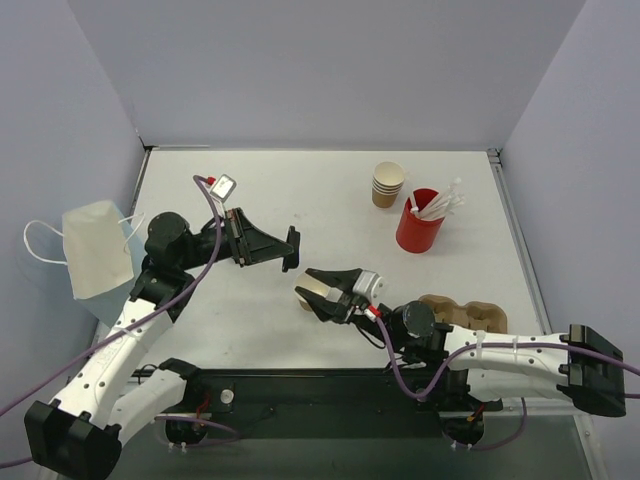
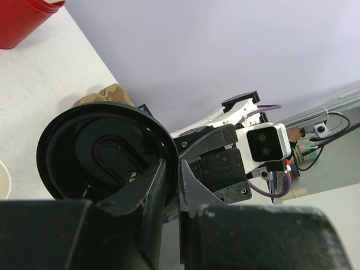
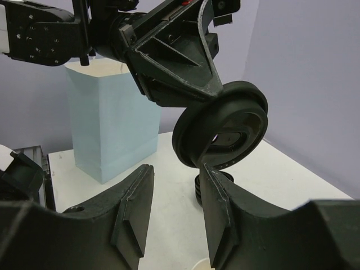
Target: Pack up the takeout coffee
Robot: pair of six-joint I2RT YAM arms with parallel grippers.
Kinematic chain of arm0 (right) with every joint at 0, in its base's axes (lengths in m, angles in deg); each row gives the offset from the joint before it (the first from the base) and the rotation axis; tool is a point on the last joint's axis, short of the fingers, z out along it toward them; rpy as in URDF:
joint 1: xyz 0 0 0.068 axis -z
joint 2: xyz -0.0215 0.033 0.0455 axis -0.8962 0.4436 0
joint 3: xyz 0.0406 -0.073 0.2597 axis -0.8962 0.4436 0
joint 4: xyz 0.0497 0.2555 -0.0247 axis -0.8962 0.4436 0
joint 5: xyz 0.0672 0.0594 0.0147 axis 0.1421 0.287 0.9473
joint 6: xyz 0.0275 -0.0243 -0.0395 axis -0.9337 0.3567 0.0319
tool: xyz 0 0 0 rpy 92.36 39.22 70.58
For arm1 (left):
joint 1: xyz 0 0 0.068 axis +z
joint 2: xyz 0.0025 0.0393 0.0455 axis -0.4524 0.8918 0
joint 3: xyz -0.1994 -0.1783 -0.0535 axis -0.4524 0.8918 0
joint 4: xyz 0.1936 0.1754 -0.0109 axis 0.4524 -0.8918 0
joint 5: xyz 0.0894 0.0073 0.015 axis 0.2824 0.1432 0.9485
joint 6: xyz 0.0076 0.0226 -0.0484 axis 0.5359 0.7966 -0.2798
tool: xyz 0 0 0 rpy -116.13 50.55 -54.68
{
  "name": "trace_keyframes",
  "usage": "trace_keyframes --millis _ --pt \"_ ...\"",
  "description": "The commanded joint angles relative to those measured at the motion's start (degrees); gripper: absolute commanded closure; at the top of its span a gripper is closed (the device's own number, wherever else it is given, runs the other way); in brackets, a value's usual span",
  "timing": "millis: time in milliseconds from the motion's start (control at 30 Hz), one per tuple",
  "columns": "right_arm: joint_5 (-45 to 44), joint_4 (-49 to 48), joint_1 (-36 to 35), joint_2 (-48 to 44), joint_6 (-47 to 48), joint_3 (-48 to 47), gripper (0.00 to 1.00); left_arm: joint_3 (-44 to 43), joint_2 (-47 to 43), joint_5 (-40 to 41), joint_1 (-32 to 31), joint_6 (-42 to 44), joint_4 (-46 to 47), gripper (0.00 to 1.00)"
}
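Left gripper (image 2: 173, 169), closest to its own wrist camera: 2 fingers almost together, pinching the black lid (image 2: 101, 152) by its rim only. The lid stands on edge, tilted.

Right gripper (image 3: 175, 169): jaws part-open and empty, in the air above the kraft cup (image 1: 313, 290), which is lidless and upright on the table. From the right wrist only a sliver of pale rim shows, at the bottom edge. Lid and cup are apart, the lid held high above the table (image 1: 330, 190), the cup standing well below it. The takeout coffee is thus in 2 pieces and not yet packed.

Step in hand, as judged: passing the lid from the left gripper to the right. To do the capping well later:
- Square the lid's plane to the cup mouth.
- Centre the lid before pressing, then seat it all round.
- Expect the lid to twist, since a rim pinch gives little leverage.
- Squeeze lightly, because a paper wall dents easily.

Which lid face meets the cup cannot be told.

Pose: the left forearm reaches rightward from its base, wrist rolled. The right arm lies low along the near edge, forearm stretched leftward. The 2 grippers face each other. The paper bag (image 3: 112, 129) stands upright at the left, well apart.
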Motion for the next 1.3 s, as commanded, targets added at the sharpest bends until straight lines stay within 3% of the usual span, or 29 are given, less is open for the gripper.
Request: trace_keyframes --millis 0,467,633,900,1000,1167,1267 --pt "2.3 -7.22 0.25 0.65 -0.52 -3.7 0.62 1.0 -1.75 -1.64 -0.17 -4.4 8.33 0.79" --pt "2.92 -6.6 0.42 4.16 -2.99 -7.21 0.64 4.07 -3.33 -1.91 -0.25 -6.77 12.2 0.78" --pt "2.74 -6.08 0.6 5.04 -4.57 -8.09 0.7 4.69 -3.25 -2.35 -0.25 -8.79 15.36 0.78" --pt "2.04 -6.95 1.22 6.1 -6.59 -8.36 0.67 4.51 -4.13 -2.44 -0.25 -9.67 16.25 0.78" --pt "2.91 -7.39 1.22 6.01 -6.68 -8.36 0.73 4.86 -4.21 -2.61 -0.25 -9.49 16.16 0.78" --pt "2.92 -8.54 1.3 6.01 -7.47 -8.09 0.75 6.18 -4.65 -2.17 -0.25 -9.41 16.16 0.78" --pt "4.94 -8.71 1.3 6.01 -7.65 -8.09 0.83 6.97 -4.65 -1.91 -0.25 -9.84 17.03 0.78"
